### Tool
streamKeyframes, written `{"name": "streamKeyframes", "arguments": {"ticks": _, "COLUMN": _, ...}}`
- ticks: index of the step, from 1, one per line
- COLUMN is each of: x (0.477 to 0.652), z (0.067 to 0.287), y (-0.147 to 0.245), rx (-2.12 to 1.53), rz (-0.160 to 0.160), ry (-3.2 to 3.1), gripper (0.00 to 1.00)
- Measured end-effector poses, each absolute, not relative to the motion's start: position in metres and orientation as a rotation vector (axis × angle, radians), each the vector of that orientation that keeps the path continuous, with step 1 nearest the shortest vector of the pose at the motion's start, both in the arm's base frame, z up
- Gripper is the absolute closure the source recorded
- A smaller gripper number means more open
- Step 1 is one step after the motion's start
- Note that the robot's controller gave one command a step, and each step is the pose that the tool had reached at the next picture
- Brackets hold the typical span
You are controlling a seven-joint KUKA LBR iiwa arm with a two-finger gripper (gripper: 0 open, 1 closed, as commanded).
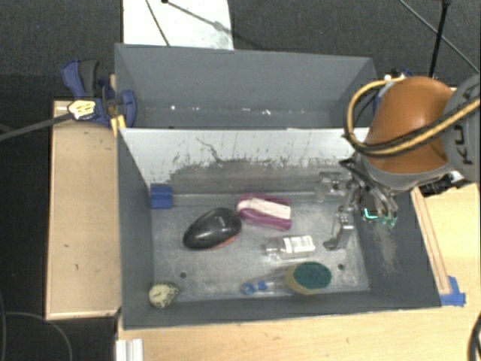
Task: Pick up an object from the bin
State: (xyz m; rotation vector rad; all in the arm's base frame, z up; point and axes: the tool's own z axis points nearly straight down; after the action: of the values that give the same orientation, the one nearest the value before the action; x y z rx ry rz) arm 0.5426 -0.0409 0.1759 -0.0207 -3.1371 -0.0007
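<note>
The gripper point(337, 239) hangs low over the right part of the bin point(225, 89) floor, below the arm's orange cover point(406, 122). Whether it is open or closed cannot be told.

The nearest thing is a clear packet point(290, 247) with a white label, lying flat just left of the gripper tip. A green disc point(309, 277) lies near the front wall, below and left of the gripper. A small blue piece point(255, 286) lies just left of the disc.

A pink and white pack point(265, 211) lies at mid-floor, beyond the packet. A black oval thing point(213, 229) lies just beside it on the left. A blue block point(160, 196) sits against the left wall. A beige lump point(164, 295) rests in the front left corner, well apart from the rest.
</note>
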Motion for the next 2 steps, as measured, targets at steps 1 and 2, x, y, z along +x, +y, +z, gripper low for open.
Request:
{"name": "streamKeyframes", "arguments": {"ticks": 1, "x": 0.505, "z": 0.070, "y": 0.019, "rx": 0.226, "rz": 0.004, "ry": -3.133, "gripper": 0.00}}
{"name": "streamKeyframes", "arguments": {"ticks": 2, "x": 0.480, "z": 0.102, "y": -0.059, "rx": 0.283, "rz": 0.005, "ry": -3.134, "gripper": 0.00}}
